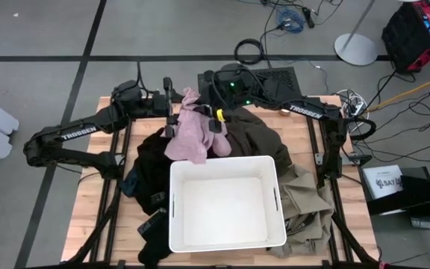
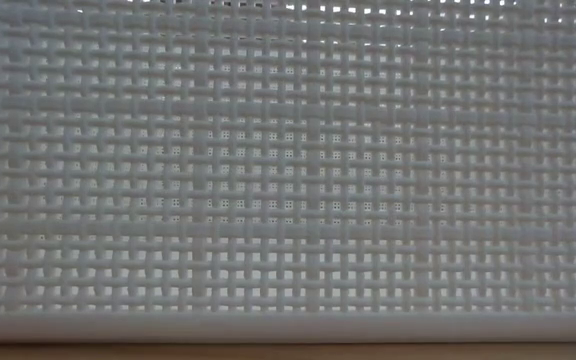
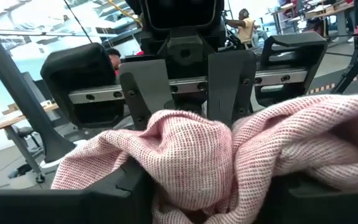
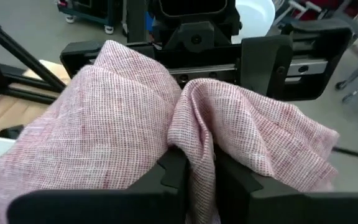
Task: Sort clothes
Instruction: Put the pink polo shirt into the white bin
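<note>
I see the pale pink, loosely woven garment (image 1: 192, 134) bunched and draped between my two end effectors above the far side of the wooden bench (image 1: 88, 217). The right end effector (image 4: 197, 168) pinches a fold of it between nearly closed fingers. The left end effector (image 3: 222, 205) has cloth between its fingers; whether it grips, I cannot tell. The white rectangular plastic bin (image 1: 226, 166), lattice-walled, sits just below.

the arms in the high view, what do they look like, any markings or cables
Both are dark, near-black jointed arms. The left arm and the right arm each carry white TROSSEN lettering along a link. Black cables run by the right arm's base, where small green lights glow. The left hand and right hand are dark too; the wrist views show flat, blocky fingers on a silver rail with bolts.
</note>
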`<action>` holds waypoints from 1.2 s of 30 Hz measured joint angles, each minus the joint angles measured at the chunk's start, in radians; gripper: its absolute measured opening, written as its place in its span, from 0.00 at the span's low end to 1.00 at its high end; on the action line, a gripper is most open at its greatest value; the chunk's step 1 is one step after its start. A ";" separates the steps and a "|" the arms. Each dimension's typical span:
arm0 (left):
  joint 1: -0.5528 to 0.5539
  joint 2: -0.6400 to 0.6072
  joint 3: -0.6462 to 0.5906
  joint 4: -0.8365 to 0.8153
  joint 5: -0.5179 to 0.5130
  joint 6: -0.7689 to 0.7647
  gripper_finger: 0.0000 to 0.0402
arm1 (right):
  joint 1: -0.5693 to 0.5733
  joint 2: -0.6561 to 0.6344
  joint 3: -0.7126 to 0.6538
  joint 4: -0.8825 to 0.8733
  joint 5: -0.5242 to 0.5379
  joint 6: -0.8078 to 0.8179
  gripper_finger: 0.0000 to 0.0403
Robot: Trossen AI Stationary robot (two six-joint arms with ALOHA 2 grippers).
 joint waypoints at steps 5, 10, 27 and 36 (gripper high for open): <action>0.000 0.001 0.000 -0.006 -0.004 -0.001 0.47 | 0.025 -0.002 0.000 0.011 0.018 -0.107 0.11; 0.000 0.002 0.001 -0.010 -0.008 -0.005 0.47 | 0.038 -0.003 0.000 0.026 0.087 -0.146 0.12; 0.002 0.004 0.001 -0.059 -0.021 -0.004 0.32 | 0.029 -0.001 0.000 -0.009 0.087 -0.091 0.04; 0.002 0.001 0.002 -0.084 -0.021 -0.028 0.35 | 0.036 0.000 -0.002 0.041 0.095 -0.141 0.04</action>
